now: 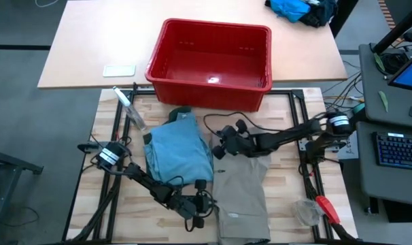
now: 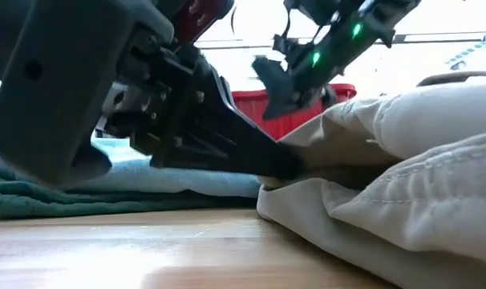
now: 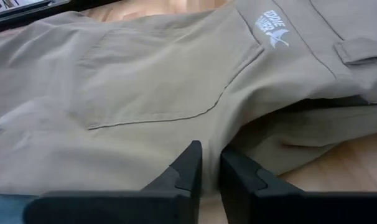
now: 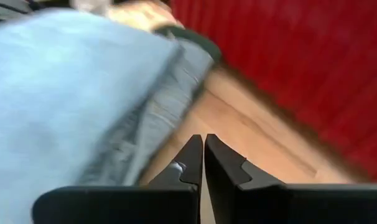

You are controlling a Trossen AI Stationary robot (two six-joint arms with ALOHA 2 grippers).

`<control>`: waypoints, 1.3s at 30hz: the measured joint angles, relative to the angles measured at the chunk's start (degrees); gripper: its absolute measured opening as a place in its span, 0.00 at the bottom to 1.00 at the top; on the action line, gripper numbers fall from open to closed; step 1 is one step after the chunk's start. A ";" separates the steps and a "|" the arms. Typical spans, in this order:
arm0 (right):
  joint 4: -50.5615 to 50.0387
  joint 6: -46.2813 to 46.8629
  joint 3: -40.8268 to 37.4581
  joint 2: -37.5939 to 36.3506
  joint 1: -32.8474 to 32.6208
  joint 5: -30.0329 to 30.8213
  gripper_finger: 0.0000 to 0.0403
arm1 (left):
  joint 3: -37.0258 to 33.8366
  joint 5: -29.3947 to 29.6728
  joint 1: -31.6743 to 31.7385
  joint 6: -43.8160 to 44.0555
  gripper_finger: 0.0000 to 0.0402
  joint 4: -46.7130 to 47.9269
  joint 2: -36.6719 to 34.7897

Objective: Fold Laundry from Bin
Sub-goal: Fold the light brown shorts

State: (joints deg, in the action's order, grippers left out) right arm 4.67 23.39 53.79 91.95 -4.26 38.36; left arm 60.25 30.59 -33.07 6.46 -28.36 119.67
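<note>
The red bin stands at the table's far side. Folded light blue denim lies on a dark green piece left of centre. The khaki trousers lie flat at the near right, back pocket and logo up. My left gripper is low at the trousers' left edge, shut on the cloth. My right gripper hovers above the table between the denim and the trousers, shut and empty. My left gripper pinches the khaki trousers' left edge between its two fingers, coming nearly level from the table's left. In the low view the fingertips reach in under a fold of the cloth. The trousers lie slack on the table.
A bright blue cloth heap with black lies at the far right corner. A white flat item lies left of the bin. A clear slim item lies near the denim, a clear lump and red-handled tool at the near right.
</note>
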 joint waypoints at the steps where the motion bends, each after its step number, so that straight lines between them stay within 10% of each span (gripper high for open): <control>1: -0.03 -1.14 -0.07 -1.27 -0.92 0.03 0.02 | 0.00 0.03 0.01 0.06 0.09 0.77 -0.47; 18: 7.20 -8.80 -8.89 -7.75 -22.07 -0.49 0.02 | 0.00 0.37 0.52 -2.46 0.41 22.34 -12.48; 27: 43.68 -20.02 -18.07 3.89 -26.89 -14.22 0.02 | -0.02 -0.99 8.03 -12.75 0.30 24.05 -14.29; 39: 52.66 -18.12 -13.46 19.61 -27.89 -22.76 0.02 | -0.04 -1.82 21.32 -16.24 0.09 22.85 -13.84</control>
State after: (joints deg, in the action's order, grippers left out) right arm 57.33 5.27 40.33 111.56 -32.15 15.60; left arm 60.20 28.77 -11.75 -9.78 -5.51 105.83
